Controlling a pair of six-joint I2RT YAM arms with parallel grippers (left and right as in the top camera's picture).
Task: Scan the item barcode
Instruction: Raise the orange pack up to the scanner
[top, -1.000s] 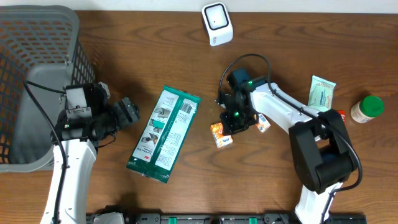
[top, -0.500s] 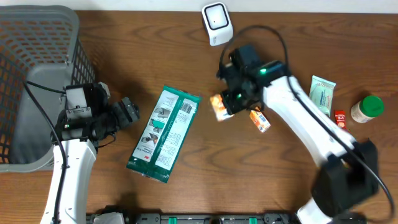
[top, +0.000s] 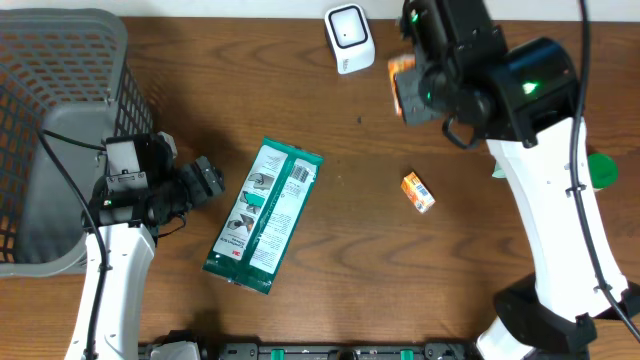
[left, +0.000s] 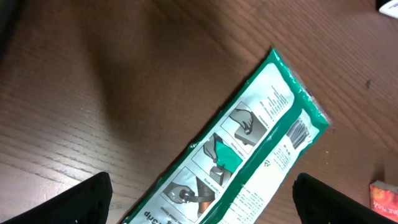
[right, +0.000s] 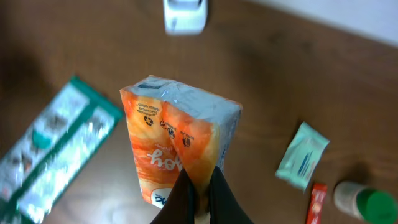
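— While the right gripper (right: 200, 196) clamps the pack (right: 180, 143), where's the scanner (right: 185, 15)?
— Straight ahead of it, slightly left (pack upright, off the bench). The left gripper (top: 207, 180), splayed, sits much farther away.

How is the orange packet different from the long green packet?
The orange packet is pinched in the right end effector, up off the table. The green packet lies flat on the table with nothing touching it. The orange packet is short and chunky, while the green packet is long and thin. The orange packet is orange with some white, and the green packet is green with white panels. Both are soft printed packets.
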